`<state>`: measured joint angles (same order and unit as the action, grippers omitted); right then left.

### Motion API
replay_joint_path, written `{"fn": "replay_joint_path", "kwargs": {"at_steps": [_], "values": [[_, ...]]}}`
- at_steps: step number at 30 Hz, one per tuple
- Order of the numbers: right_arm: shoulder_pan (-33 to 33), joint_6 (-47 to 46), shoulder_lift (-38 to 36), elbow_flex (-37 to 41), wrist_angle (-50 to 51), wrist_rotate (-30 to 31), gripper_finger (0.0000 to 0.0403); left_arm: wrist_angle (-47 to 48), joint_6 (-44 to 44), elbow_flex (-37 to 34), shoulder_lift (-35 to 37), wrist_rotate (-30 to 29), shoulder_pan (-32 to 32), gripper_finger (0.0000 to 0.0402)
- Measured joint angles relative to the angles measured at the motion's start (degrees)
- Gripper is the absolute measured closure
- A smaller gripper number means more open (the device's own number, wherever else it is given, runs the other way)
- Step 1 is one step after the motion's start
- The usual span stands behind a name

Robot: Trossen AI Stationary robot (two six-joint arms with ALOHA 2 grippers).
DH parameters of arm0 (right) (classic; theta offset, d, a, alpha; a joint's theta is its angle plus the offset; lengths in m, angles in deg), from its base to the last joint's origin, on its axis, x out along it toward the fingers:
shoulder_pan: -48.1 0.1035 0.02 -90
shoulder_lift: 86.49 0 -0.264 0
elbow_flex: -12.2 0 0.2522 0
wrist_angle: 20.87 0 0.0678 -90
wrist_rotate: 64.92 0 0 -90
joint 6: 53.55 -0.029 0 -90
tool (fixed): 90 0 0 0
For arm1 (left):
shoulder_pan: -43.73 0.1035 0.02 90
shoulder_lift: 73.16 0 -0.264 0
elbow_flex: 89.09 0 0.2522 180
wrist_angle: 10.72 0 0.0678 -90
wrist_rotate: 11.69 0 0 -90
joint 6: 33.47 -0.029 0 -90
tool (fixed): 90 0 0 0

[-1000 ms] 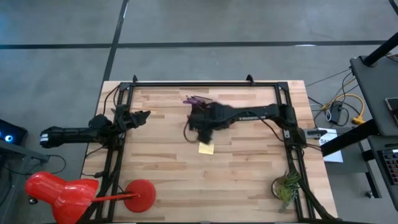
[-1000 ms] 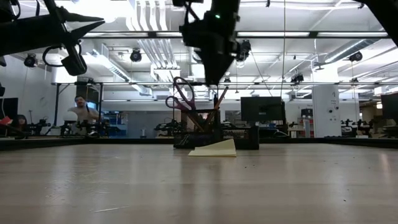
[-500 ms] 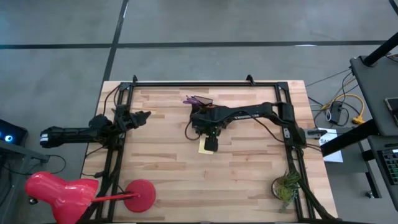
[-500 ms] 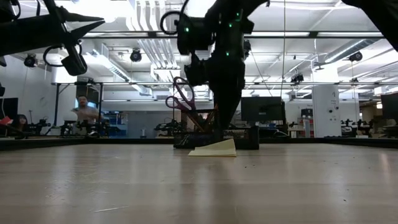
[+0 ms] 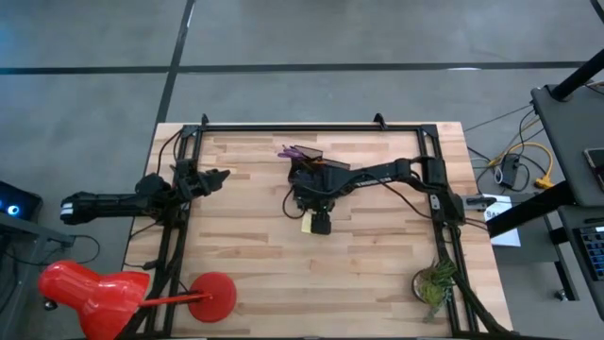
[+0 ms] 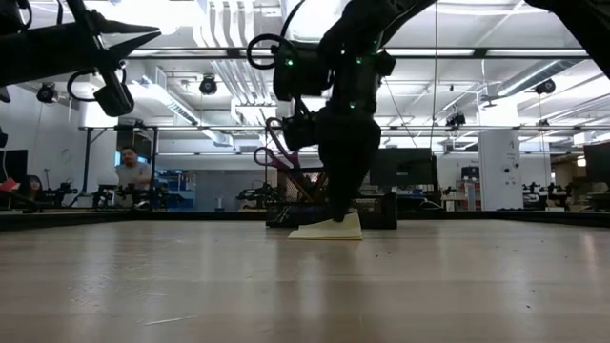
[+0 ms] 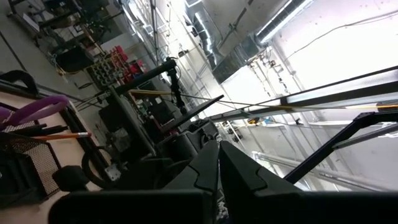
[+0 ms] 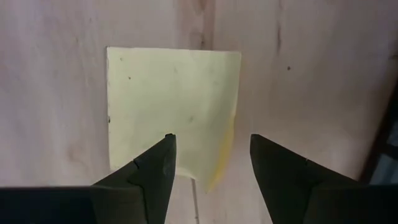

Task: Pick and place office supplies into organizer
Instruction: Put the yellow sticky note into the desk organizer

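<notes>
Looking across the table [image 5: 255, 255] from largest thing to smallest, we judge the task well advanced but unfinished; the wooden top carries little loose stock, and most of what we can make out is gathered at the organizer [image 5: 307, 172], which sits toward the far middle of the table. In the low view the organizer [image 6: 367, 211] stands behind the right arm, and the purple-handled scissors [image 6: 279, 145] rise upright out of it with thin pens [image 6: 303, 181] beside them; so we count those as already placed; the left wrist view shows the same, a purple loop and an orange pencil [image 7: 59, 135] poking over the mesh wall. The small clips we cannot find in any view.

What is left, as far as we see, is the sticky-note pad [image 8: 171, 109]; it lies flat on the table just in front of the organizer, outside it, with one corner lifted in the low view [image 6: 329, 228]. The right end effector [image 8: 211, 155] is down over it, its fingers [image 8: 158, 165] spread apart and straddling the pad's near edge, gripping nothing yet; in the high view it [image 5: 320, 223] covers most of the yellow square. We judge the step in hand to be the pick of this pad, and a thin flat sheet may be awkward to pinch off the wood.

The left end effector [image 5: 215, 176] waits at the table's left edge, well apart from the work, its fingers pressed together on nothing.
</notes>
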<state>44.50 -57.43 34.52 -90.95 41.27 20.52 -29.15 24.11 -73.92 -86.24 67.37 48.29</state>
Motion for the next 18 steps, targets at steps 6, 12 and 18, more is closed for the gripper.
{"fn": "replay_joint_path", "kwargs": {"at_steps": [6, 12, 18], "values": [[1.02, -1.39, 0.0, 2.11, -0.89, 0.04, 0.0209, 0.18, -0.02, 0.0, -0.01, 0.0, 0.0, 0.0402], [2.28, -1.51, 0.0, 3.19, -1.5, 0.49, 0.0221, 0.19, -0.02, 0.0, 0.0, 0.0, -0.02, 0.0402], [2.56, -2.1, -0.07, 4.22, -2.06, 2.13, 0.0285, 0.13, -0.02, 0.0, 0.0, 0.0, -0.01, 0.0402]]}}
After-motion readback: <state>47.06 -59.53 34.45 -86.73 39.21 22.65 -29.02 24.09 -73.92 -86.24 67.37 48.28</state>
